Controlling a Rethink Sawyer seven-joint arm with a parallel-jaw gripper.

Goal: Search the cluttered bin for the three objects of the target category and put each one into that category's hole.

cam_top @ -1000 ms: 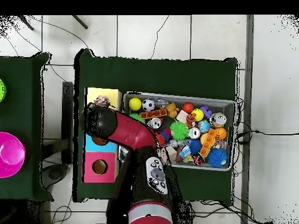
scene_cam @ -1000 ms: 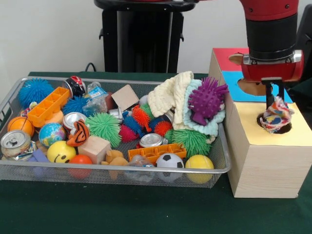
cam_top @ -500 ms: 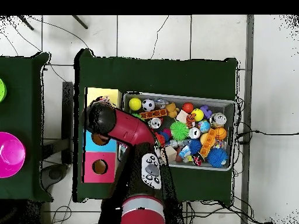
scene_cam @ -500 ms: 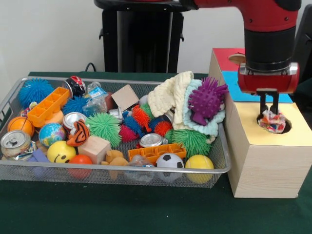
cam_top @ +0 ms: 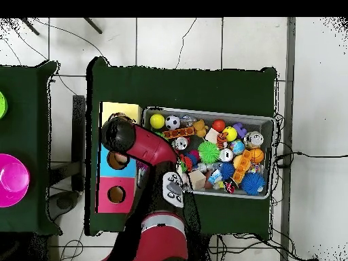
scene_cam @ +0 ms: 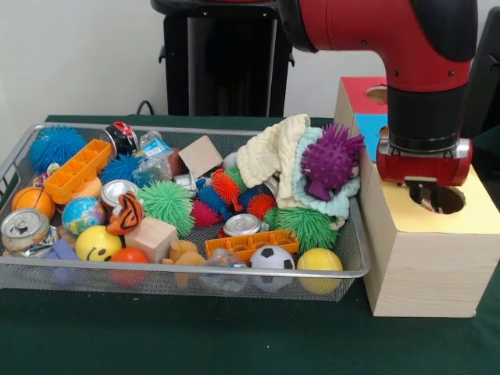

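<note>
My gripper [scene_cam: 424, 195] hangs from the red and black wrist [scene_cam: 423, 160] and reaches down into the round dark hole [scene_cam: 444, 200] with the yellow surround [scene_cam: 476, 211] on the pale wooden box. Only a bit of wrapper shows at the gripper, at the hole's mouth. The hole's rim hides the gripper's lower end. The wire mesh bin [scene_cam: 187, 269] stands left of the box, full of toys. I cannot pick out a crumpled wrapper in it. In the overhead view the arm [cam_top: 121, 134] covers the hole, and the bin [cam_top: 204, 111] lies right of it.
Behind the yellow hole are the blue surround [scene_cam: 371, 139] and the red-surround hole [scene_cam: 378, 94]. The bin holds dented cans [scene_cam: 23, 226], a purple spiky toy [scene_cam: 330, 160], a cream cloth [scene_cam: 273, 148], balls and blocks. A magenta disc [cam_top: 12, 180] lies on a side table.
The gripper held a multicoloured wrapper just above the yellow hole, then went down into it. The wrapper now barely shows. The arm's upper part has swung into the front view.
</note>
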